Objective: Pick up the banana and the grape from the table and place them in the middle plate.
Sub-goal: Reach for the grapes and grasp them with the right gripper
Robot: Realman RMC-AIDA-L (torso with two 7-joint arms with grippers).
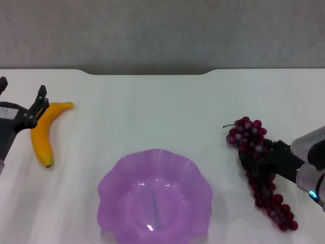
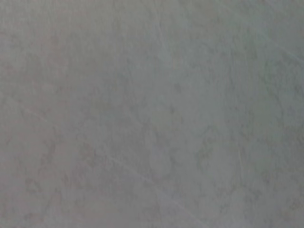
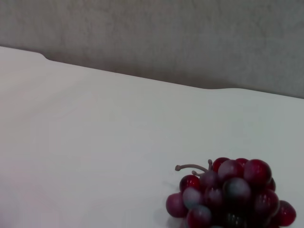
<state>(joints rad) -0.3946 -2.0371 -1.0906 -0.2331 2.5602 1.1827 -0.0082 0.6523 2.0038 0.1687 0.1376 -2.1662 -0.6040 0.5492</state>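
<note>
The right claw (image 1: 254, 155) is set across the upper third of the grape (image 1: 259, 173); dark fingers are seen among the berries, but whether they have clenched cannot be told. The bunch is judged light, soft and floppy, so its lower end will likely dangle; hold is best taken near the stem end.

The left claw (image 1: 35, 109) is spread, held high above the table. The banana is judged firm and smooth, best gripped mid-length.

The middle plate (image 1: 109, 195) lies between both claws. The bench (image 1: 152, 112) is plain white, with a grey wall behind its notched edge.
</note>
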